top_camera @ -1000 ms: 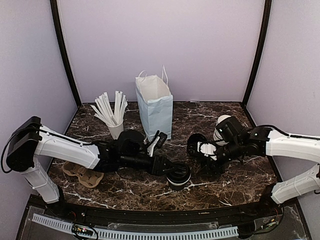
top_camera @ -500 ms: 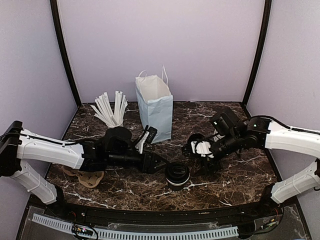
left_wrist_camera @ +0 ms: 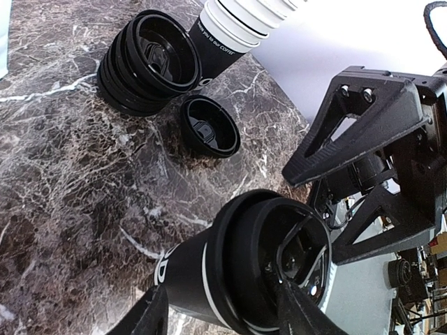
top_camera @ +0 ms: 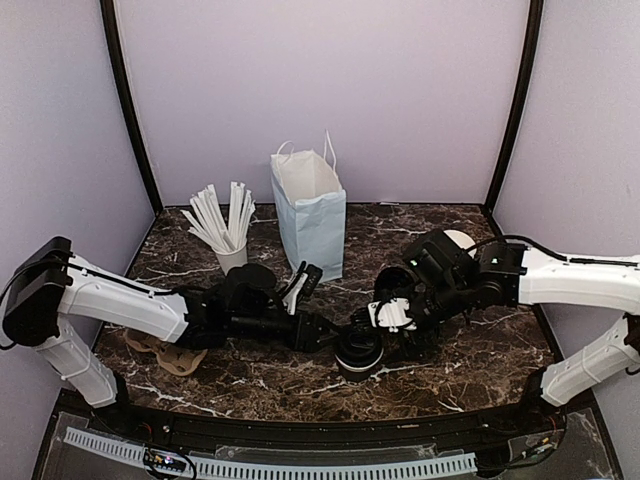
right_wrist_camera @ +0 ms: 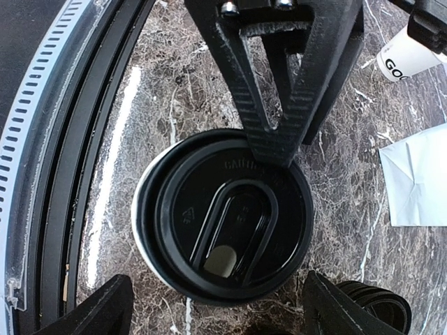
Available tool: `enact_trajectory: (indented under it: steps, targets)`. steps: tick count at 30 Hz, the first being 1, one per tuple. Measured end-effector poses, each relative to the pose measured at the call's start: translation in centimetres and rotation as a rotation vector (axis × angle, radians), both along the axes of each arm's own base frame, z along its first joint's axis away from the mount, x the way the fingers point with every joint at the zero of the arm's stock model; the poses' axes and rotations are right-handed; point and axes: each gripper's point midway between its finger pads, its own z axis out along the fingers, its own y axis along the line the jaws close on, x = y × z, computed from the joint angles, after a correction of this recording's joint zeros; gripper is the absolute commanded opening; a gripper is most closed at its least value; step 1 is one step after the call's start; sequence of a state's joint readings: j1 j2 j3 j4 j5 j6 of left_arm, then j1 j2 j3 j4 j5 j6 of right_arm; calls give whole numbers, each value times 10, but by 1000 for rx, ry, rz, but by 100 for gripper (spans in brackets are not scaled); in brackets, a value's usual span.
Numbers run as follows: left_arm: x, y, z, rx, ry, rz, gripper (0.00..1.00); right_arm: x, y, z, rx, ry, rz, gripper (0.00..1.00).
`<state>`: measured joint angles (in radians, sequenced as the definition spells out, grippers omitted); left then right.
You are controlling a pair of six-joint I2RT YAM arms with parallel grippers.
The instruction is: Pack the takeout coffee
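Marble table [top_camera: 500, 362]: left fingers [left_wrist_camera: 150, 318] part-open at takeout coffee [right_wrist_camera: 223, 216]; right fingers [right_wrist_camera: 105, 308] spread above it.

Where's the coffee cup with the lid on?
In the top view, the takeout coffee stands near the table's front edge, between the left pincer and the right pincer, in front of the white paper bag.

White-shelled left arm [top_camera: 120, 300] and right arm [top_camera: 580, 280] — black joints, black wrists, thin black cables alongside
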<state>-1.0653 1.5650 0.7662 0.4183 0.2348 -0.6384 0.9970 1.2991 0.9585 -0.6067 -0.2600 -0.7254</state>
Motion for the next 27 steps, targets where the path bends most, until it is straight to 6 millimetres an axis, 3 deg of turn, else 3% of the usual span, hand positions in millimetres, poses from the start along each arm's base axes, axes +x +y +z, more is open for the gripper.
enact_trajectory:
  steps: [21,27]
  targets:
    - [-4,-9,-2,-31,38,-27,53,-13,-3,-5,-61,-94,44,63]
    - [-4,-10,-2,-33,45,-32,54,-8,-4,-7,-72,-155,21,67]
